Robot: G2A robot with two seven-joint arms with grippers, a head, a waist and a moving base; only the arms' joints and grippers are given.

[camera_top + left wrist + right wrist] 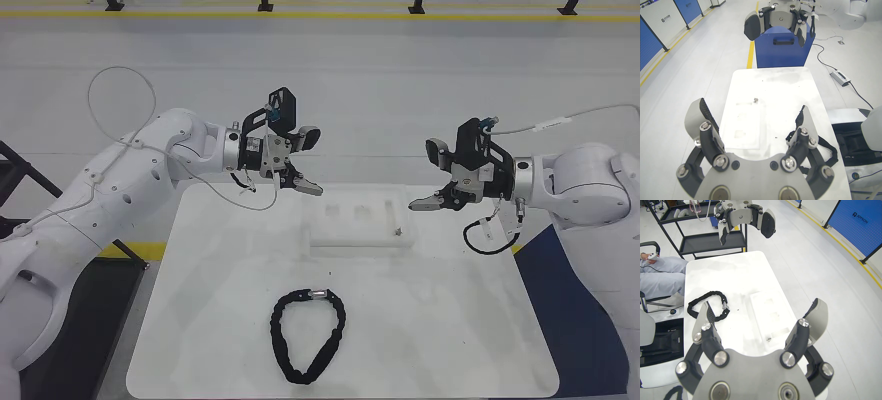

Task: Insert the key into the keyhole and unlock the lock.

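- Left gripper point(753, 105): fingers spread wide, nothing between them. It hangs in the air over the table's point(200, 330) far edge, left of centre, and touches nothing.
- Right gripper point(761, 304): also spread wide and empty. It hangs over the far edge, right of centre, facing my left gripper across the tray.
- Tray point(345, 241): a shallow white holder with three recesses in a row, lying on the far half of the table between my two grippers.
- Key point(399, 231): small and metallic, sitting on the tray at the end nearest my right gripper, just beside the narrow recess. I cannot tell whether it stands upright or lies flat. Neither gripper touches it.
- Chain lock point(276, 335): a black fabric-sleeved chain closed into a loop, lying flat on the near half of the table, apart from the tray.
- Lock cylinder point(318, 295): a short silver piece joining the chain's ends, on the side of the loop that faces the tray. The keyhole itself is too small to make out.
- Seen from my right wrist, the loop lies beyond one of my fingers point(705, 313), with bare table between it and the tray.
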